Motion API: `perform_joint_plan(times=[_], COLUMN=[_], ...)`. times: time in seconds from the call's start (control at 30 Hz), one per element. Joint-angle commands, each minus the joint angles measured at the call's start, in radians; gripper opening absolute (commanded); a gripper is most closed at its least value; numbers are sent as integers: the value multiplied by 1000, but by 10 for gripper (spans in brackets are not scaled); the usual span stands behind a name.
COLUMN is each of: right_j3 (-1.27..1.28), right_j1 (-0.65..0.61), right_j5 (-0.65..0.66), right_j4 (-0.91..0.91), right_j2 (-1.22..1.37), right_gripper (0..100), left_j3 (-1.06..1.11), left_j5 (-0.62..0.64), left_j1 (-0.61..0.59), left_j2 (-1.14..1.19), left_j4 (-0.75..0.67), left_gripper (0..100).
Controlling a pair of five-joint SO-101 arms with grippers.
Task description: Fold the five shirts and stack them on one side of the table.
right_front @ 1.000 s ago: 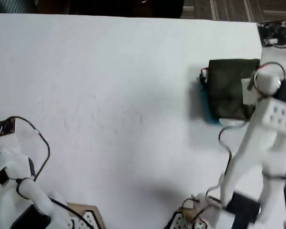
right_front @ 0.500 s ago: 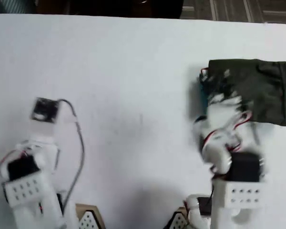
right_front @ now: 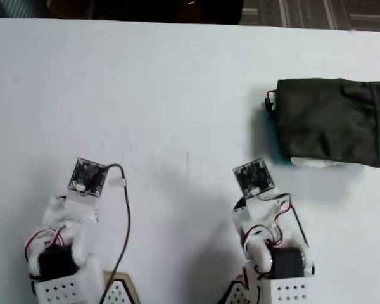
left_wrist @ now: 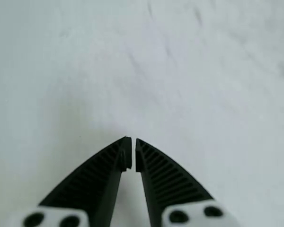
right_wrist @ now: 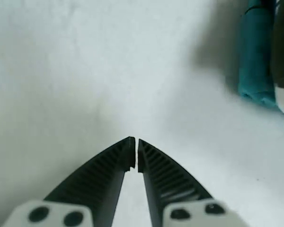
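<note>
A stack of folded shirts (right_front: 329, 120) — dark green on top, teal and white edges beneath — is seen at the upper right of the white desk (right_front: 145, 95), kept to one side. The left tool (left_wrist: 131, 153) and right tool (right_wrist: 136, 153) are held clenched on nothing at the lower edge — the work is judged near done.

Stack of folded shirts (right_front: 329, 123) lies flat on the right side of the table (right_front: 145, 95), dark green shirt (right_front: 332, 114) on top, teal shirt (right_front: 273, 142) and white shirt (right_front: 316, 163) edges showing beneath.
</note>
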Motion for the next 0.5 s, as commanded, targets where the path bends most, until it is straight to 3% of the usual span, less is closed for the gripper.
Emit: perform_joint_plan(times=[0.0,0.17,0.37,0.47], right_j3=[84,117,115,115], right_j1=[-2,-1,1,5], right_j5=[-9,-9,-9,-5], right_j4=[-70,-65,16,38], right_j2=[-1,-16,-30,-31], right_gripper=[21,21,21,20], left_j3=[13,18,142,153], left_j5=[110,408,427,427], left_j1=[12,57,242,269], left_j2=[-25,-26,-26,-25], left_j4=[3,-5,-34,-29], left_gripper=[46,50,50,50])
